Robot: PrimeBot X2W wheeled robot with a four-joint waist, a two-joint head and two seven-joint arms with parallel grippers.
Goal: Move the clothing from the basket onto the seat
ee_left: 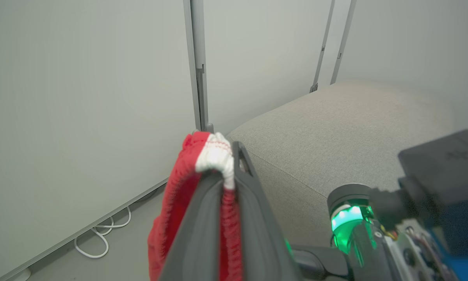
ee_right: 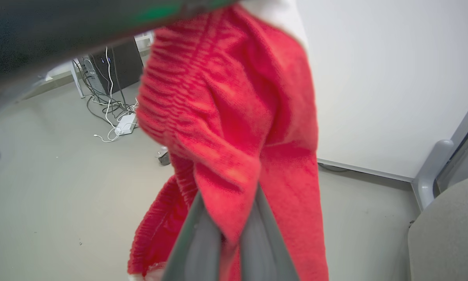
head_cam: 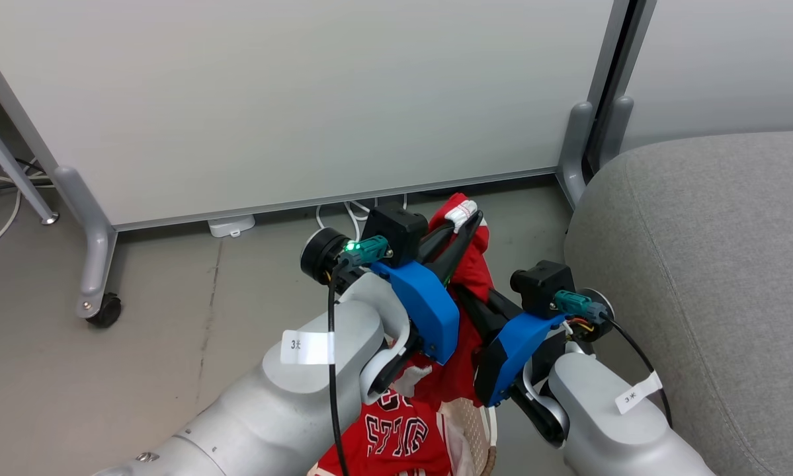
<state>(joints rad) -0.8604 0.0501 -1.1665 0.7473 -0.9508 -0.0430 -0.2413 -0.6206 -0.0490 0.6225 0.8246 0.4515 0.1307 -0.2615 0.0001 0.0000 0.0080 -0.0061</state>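
Both pairs of jaws are pinching the same red garment. The left jaws are pressed together on its white-trimmed edge, with the cloth bunched over the tips. The right jaws are clamped on a fold of it lower down. So it hangs between the 2 of them, above the basket, which sits under and behind the jaws, toward the robot's body. A 2nd piece, the numbered jersey, lies in that basket. The seat is just off to the right of the right jaws.

Handling-wise, we reckon this stuff is about as easy as it gets: thin, light, totally floppy, nothing to break. The catch is that it drapes and slides, so a pinch on 1 thin layer could slip out. The trimmed edge looks like the best spot to grab, since it's thicker and bunches up. With 2 holds spaced apart, the cloth shouldn't trail much. We can't tell whether its bottom end is clear of the basket rim, so snagging there is what we'd watch.
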